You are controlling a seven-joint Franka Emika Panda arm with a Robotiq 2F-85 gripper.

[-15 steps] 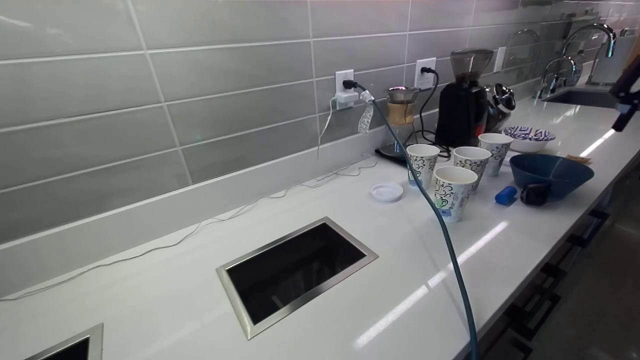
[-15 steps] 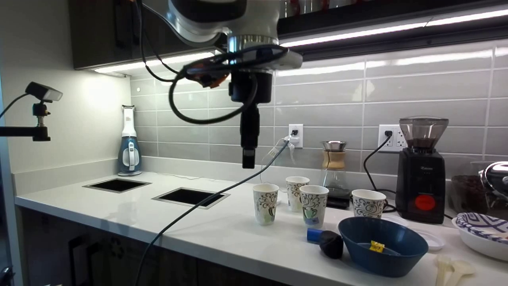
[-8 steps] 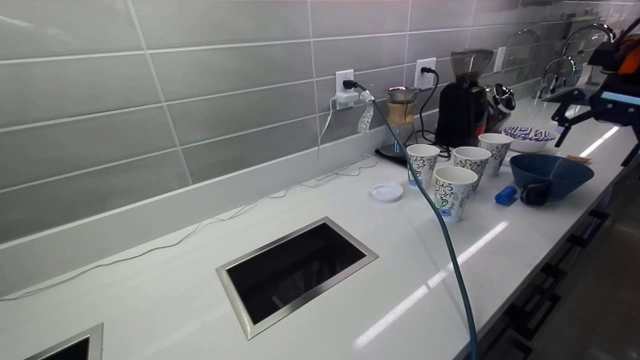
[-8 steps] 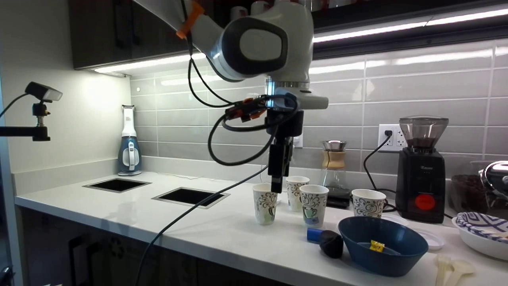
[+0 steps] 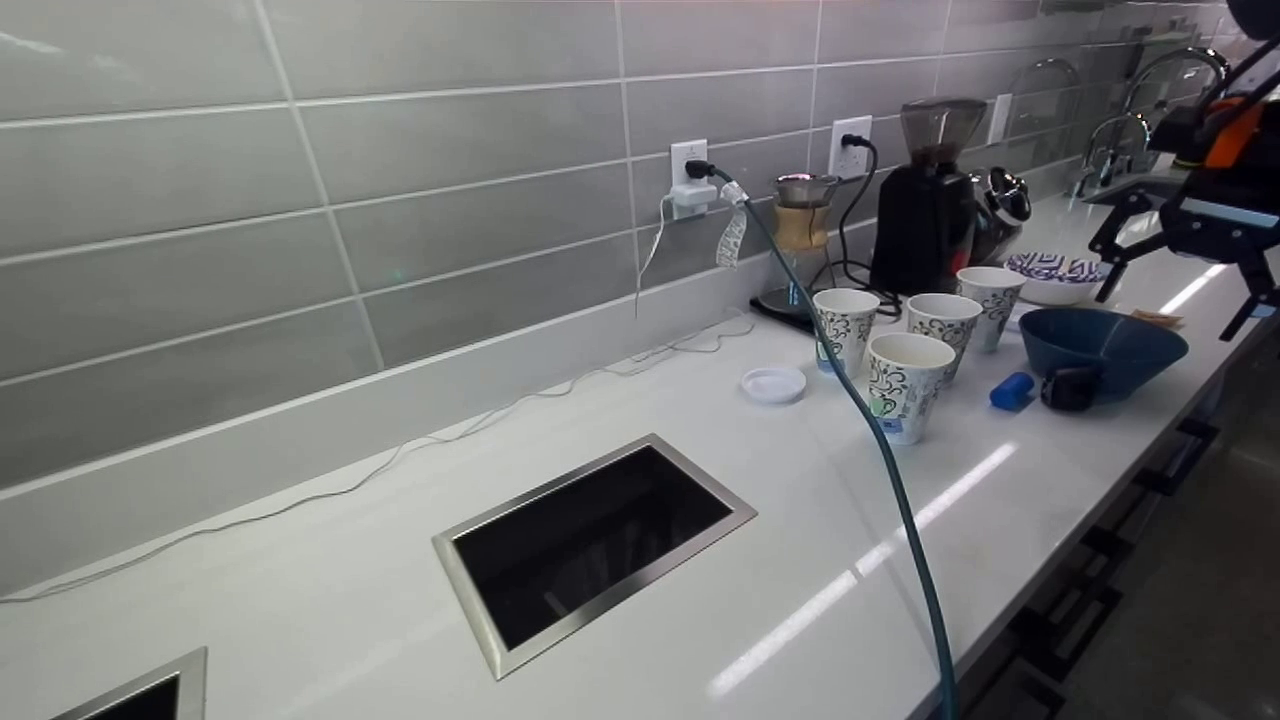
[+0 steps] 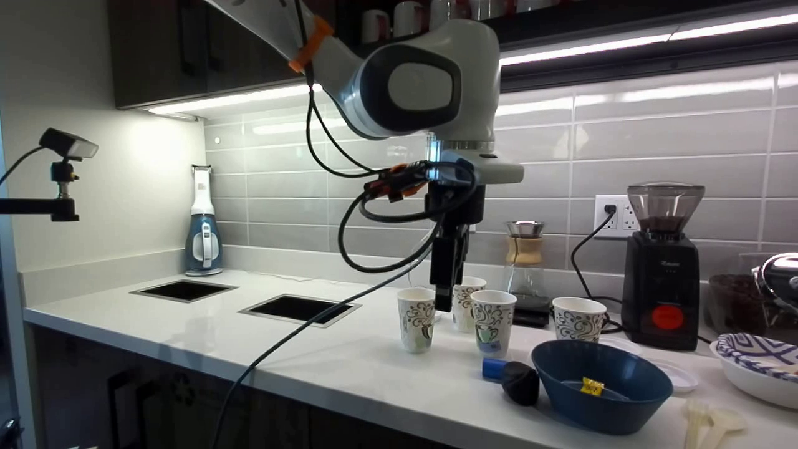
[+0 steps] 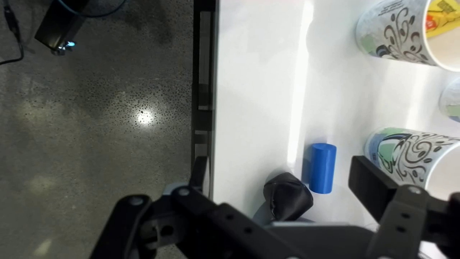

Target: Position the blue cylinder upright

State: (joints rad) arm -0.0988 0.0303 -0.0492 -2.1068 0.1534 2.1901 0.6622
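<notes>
The pincer (image 7: 284, 178) hangs from the white Franka Panda arm (image 6: 421, 86) with its two halves spread wide, as we see in the wrist view and in an exterior view. From the wrist we see the blue cylinder (image 7: 323, 169) in the span between those halves, apart from both. It lies on its side on the white countertop (image 5: 330, 630). Just beside one end of it sits a black rounded object (image 7: 288, 196), glossy and seamed, and we cannot tell whether the two touch. Right next to that object, in both exterior views, stands the dark-blue bowl (image 6: 611, 419), and we spot a small yellow packet (image 6: 592, 386) lying in it. Near the cylinder four patterned paper cups (image 6: 492, 312) stand upright, and from the wrist we make out yellow packaging (image 7: 445, 16) inside one of them. A white plastic lid (image 5: 773, 385) lies flat by the cups. We follow a teal cable (image 5: 896, 490) that crosses our sight of the cups in an exterior view and plugs into a wall outlet (image 5: 688, 152).

Farther back, toward the gray tile wall (image 5: 480, 140), we find a glass carafe (image 6: 527, 280) with a wooden collar, and along from it a black coffee grinder (image 6: 662, 284). To the grinder's side we see a white bowl (image 6: 754, 388) with a blue pattern along its top. In the far corner, in an exterior view, a blue-and-white appliance (image 6: 203, 240) with a handle stands upright on the countertop
</notes>
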